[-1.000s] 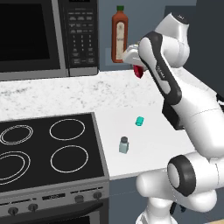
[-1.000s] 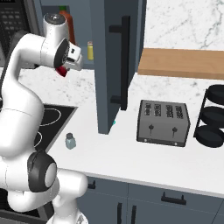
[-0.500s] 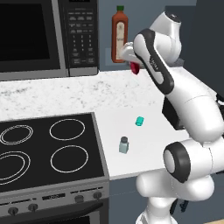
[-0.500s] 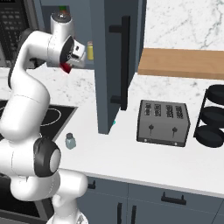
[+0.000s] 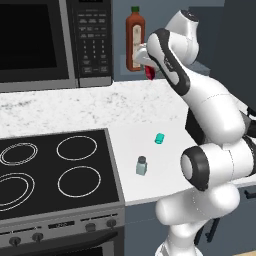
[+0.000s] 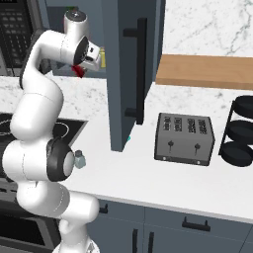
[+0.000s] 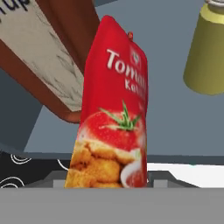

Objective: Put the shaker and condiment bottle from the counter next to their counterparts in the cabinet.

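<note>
— Since the earlier frame, what has been moved?
— The arm and, slightly, the tall orange-red bottle: the gripper [image 5: 148, 70] has been carried up and closer to the cabinet [image 5: 122, 30], and the condiment bottle [image 7: 114, 109] has been brought along with it.
— From left to right, what is seen in the left base view?
— The black microwave [image 5: 50, 40] is seen first, then the tall orange-red bottle [image 5: 134, 40] on the cabinet ledge, with the gripper just to its right.
— How are the jaws set?
— They are closed on the condiment bottle, which is held in the air before the ledge, between the tall bottle and the yellow shaker [image 7: 205, 52].
— And the shaker [image 5: 141, 165]?
— It is left upright on the counter [image 5: 75, 105], beside the stove [image 5: 55, 170]; a teal cylinder [image 5: 159, 138] lies near it.
</note>
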Motion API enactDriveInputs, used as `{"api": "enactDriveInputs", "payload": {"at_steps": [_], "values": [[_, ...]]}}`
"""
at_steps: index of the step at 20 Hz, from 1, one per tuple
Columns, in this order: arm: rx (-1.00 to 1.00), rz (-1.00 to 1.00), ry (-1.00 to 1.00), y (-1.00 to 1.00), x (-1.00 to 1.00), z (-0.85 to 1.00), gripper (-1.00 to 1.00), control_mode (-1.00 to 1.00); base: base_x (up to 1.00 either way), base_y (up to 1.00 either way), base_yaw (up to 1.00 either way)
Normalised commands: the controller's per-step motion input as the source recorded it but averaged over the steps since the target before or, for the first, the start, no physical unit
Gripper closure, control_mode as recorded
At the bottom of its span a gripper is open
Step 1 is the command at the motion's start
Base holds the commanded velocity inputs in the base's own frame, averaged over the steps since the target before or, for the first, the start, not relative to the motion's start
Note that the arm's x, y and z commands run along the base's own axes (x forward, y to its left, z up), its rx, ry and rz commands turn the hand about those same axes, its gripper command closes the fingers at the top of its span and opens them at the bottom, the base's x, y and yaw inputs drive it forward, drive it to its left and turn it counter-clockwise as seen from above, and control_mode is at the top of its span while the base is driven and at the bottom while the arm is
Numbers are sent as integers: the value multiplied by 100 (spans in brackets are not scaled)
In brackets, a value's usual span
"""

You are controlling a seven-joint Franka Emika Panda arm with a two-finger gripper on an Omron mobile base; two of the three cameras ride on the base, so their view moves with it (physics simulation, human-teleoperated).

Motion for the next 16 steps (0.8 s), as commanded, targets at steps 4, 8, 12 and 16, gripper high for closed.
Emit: {"api": "enactDriveInputs", "payload": {"at_steps": [4, 8, 12, 16], "values": [[0, 3, 1, 0, 58, 0, 100, -100, 0, 0, 0], [0, 3, 2, 0, 47, 0, 100, -100, 0, 0, 0], [0, 3, 0, -1, 25, 0, -100, -100, 0, 0, 0], [0, 4, 0, -7, 5, 0, -100, -100, 0, 0, 0]]}}
